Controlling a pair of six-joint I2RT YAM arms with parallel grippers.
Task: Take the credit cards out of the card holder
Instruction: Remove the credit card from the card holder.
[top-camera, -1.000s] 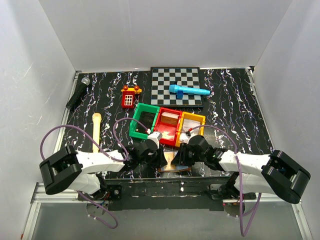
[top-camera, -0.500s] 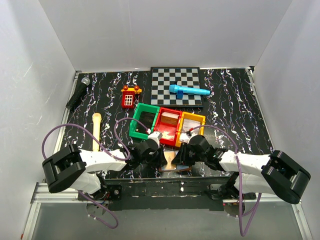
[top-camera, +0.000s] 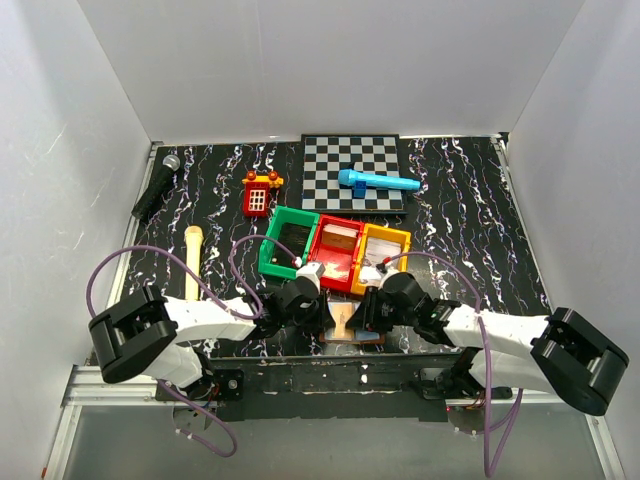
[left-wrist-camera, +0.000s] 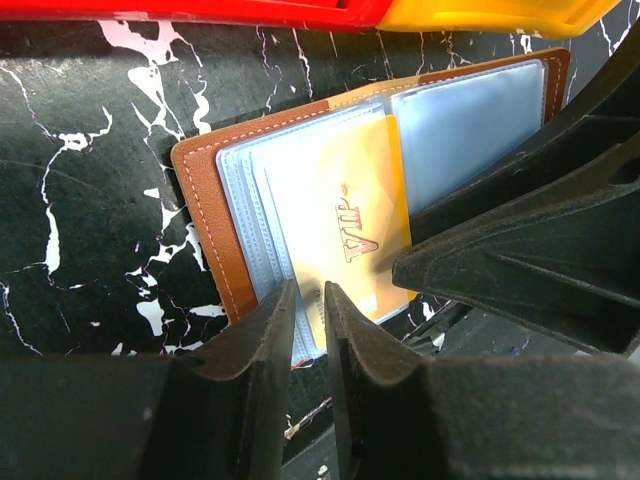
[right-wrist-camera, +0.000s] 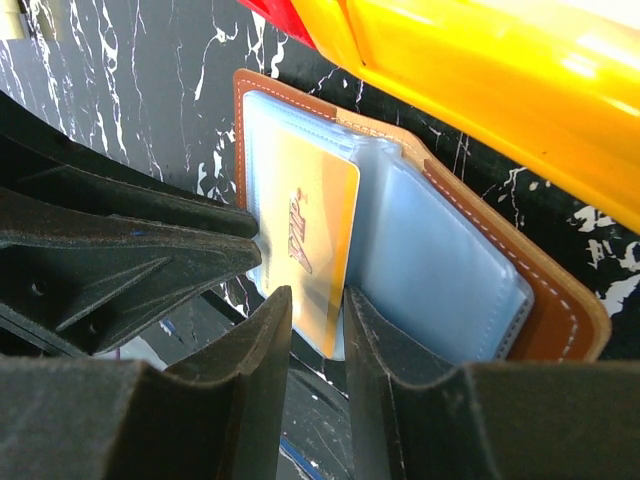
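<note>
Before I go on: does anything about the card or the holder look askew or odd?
One thing: the gold VIP card lies at a slant on one half of the open card holder, slid partly out of its pale blue sleeve rather than seated square in it. Nothing looks bent, torn or spilled.

Two arms are seen, the left arm and the right arm, each built of white links joined by bulky black housings. Purple cables are looped along both. Each wrist is fitted with matte black, wedge-shaped fingers of a faintly grainy surface.
</note>
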